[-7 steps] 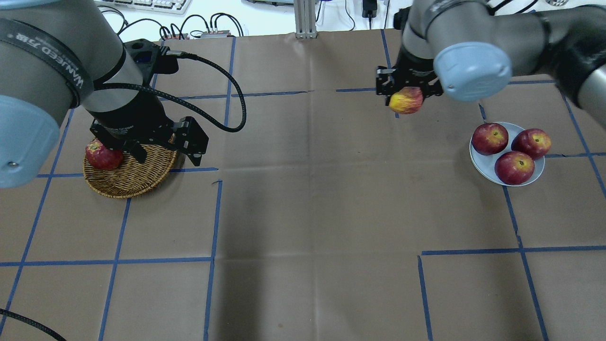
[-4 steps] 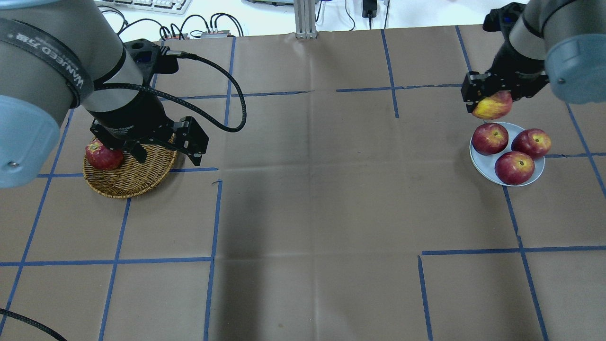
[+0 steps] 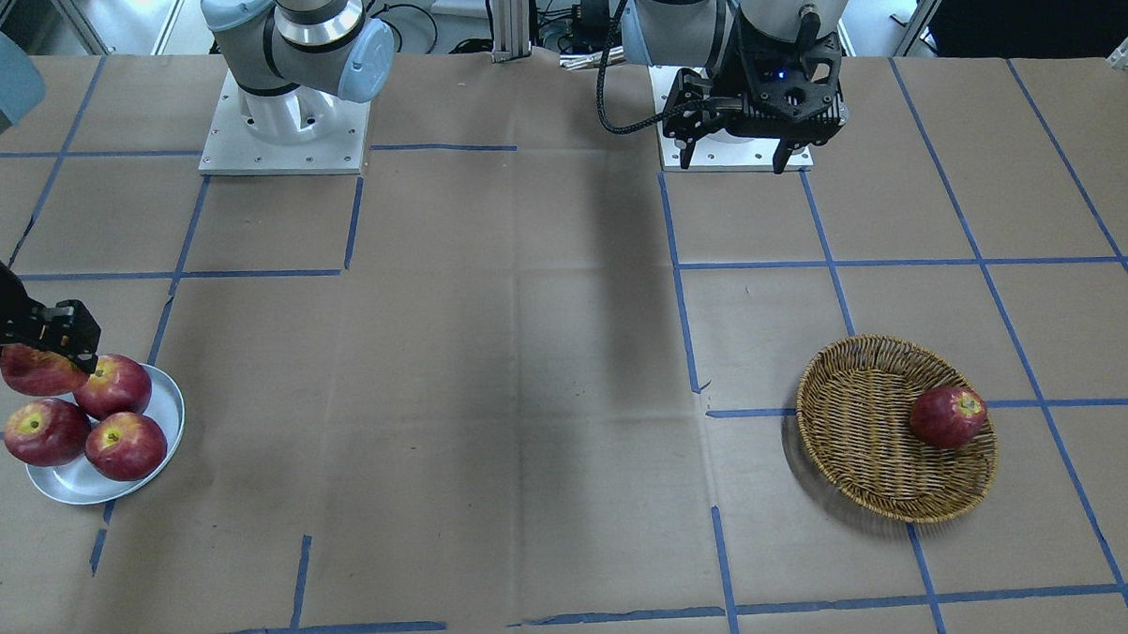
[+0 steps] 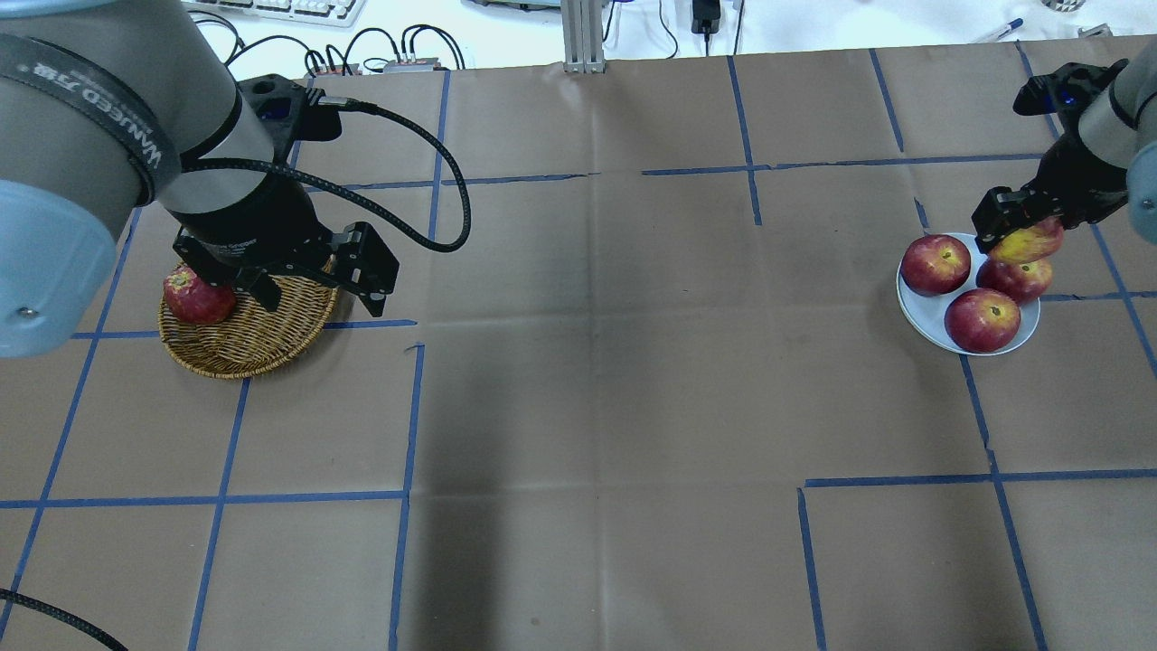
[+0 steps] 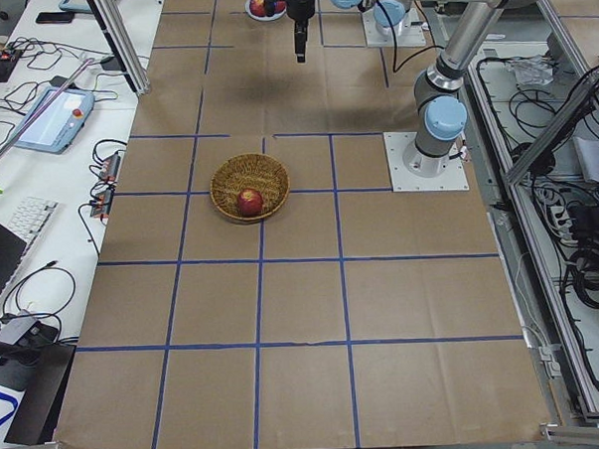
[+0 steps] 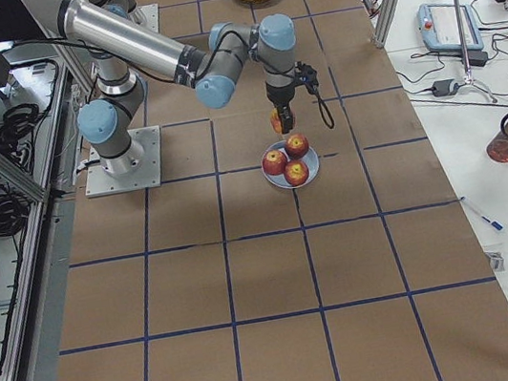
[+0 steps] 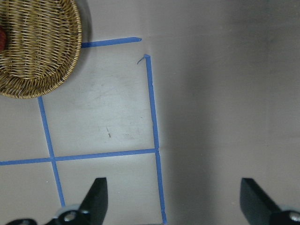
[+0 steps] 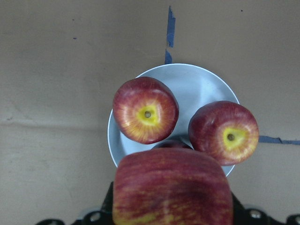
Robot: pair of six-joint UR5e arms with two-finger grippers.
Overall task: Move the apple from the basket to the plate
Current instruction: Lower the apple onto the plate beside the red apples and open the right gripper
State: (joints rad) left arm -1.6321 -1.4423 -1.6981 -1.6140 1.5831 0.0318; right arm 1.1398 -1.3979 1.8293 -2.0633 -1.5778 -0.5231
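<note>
Your left arm (image 4: 136, 136) fills the upper left of the overhead view, its wrist pointing straight down. The left gripper (image 7: 173, 201) hangs with its fingers spread wide and nothing between them. Your right arm (image 4: 1107, 136) enters at the upper right edge of that view, its forearm angled down toward the middle right. The right gripper (image 4: 1020, 233) is clamped around the apple (image 8: 172, 187), holding it aloft.

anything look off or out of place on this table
Nothing spilled or damaged. Only oddity: the round white plate already holds three dark red apples, leaving little bare space for the paler streaked apple the right end effector holds at its edge.
</note>
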